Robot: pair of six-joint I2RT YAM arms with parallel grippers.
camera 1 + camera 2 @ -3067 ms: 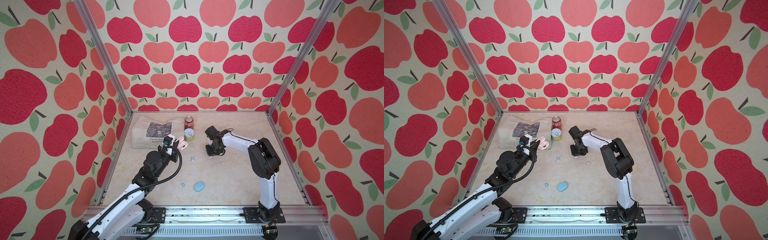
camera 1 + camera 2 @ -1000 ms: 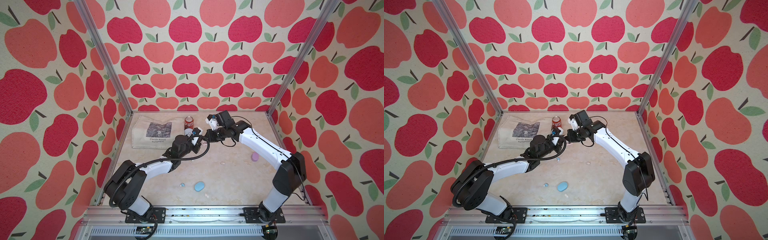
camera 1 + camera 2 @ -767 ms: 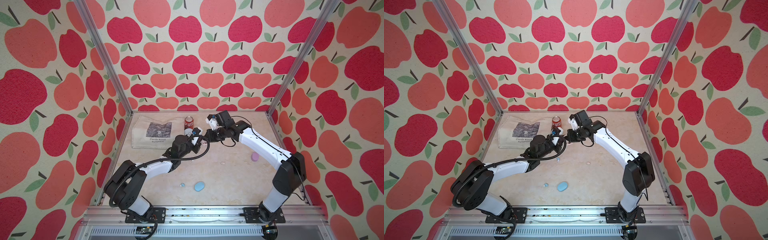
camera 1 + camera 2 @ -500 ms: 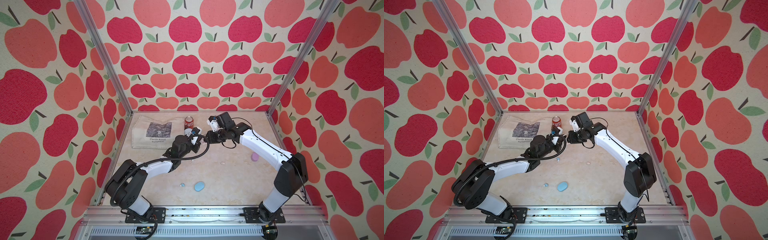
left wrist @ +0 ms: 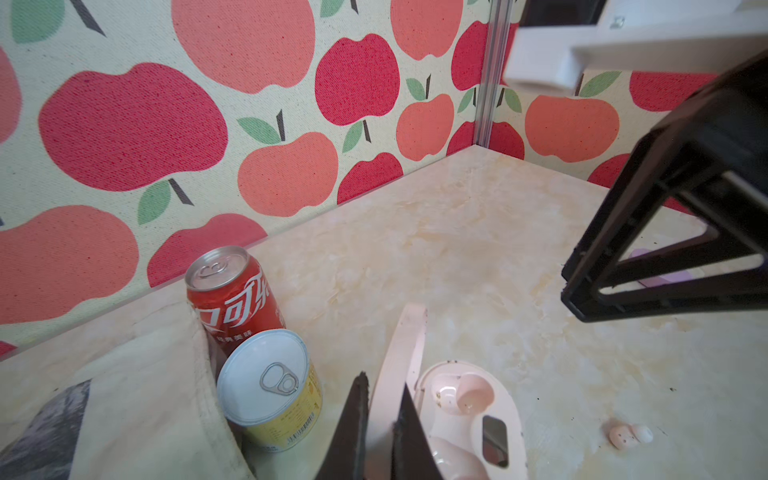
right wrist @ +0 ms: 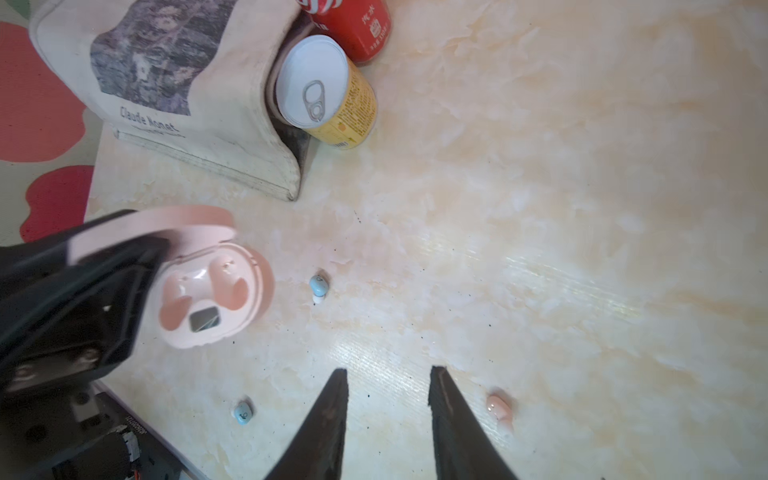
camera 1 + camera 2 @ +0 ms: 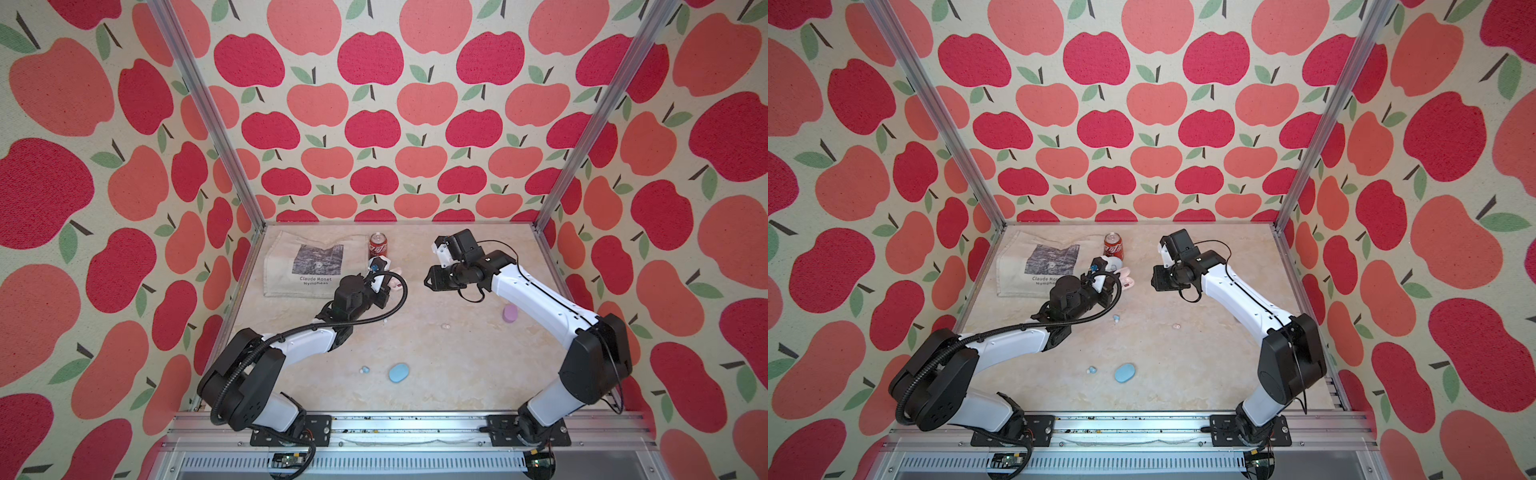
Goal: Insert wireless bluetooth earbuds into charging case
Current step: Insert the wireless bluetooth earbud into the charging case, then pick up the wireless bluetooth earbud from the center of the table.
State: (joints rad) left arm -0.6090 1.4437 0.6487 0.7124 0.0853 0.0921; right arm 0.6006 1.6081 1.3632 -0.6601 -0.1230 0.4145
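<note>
Canvas bag (image 7: pixel 299 266) "Claude Monet", left fingers (image 5: pixel 360 403) pinching pink case (image 6: pixel 249 291), right fingers (image 6: pixel 334 403) apart, empty

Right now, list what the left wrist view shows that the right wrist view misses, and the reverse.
Left wrist view only: a purple case, partly hidden, and the pull-tab top of the cola can. Right wrist view only: two light blue earbuds and the Claude Monet lettering on the tote bag. Both: the open pink case, its lid clamped in the left hand, the yellow can, and one loose pink earbud.
</note>
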